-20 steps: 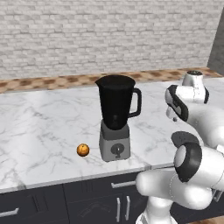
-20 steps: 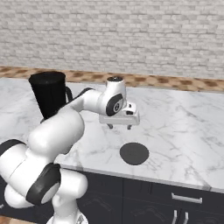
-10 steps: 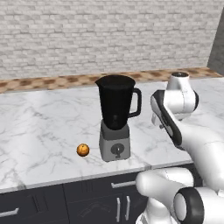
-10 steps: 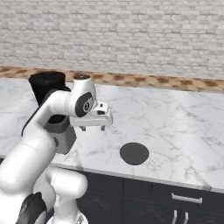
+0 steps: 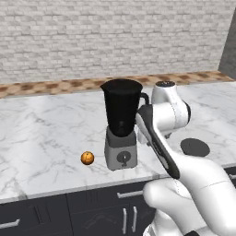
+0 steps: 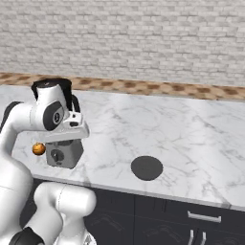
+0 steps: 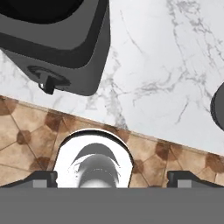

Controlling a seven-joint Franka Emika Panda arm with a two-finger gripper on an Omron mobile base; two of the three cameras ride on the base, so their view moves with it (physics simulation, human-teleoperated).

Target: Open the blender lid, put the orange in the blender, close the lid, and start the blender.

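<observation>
No readable text, label, brand, number or sign found in any view. Boxy grey blender base with tall black jar (image 5: 120,133): round front dial unmarked. Flat round dark lid (image 6: 147,168): plain. White marble tabletop (image 6: 191,139), grey brick wall (image 5: 92,37): nothing written.

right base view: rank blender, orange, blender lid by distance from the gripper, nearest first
1. blender: directly behind and under the gripper, at the counter's left.
2. orange: on the counter just left of the blender base.
3. blender lid: lying flat on the counter well to the right, near the front edge.
</observation>
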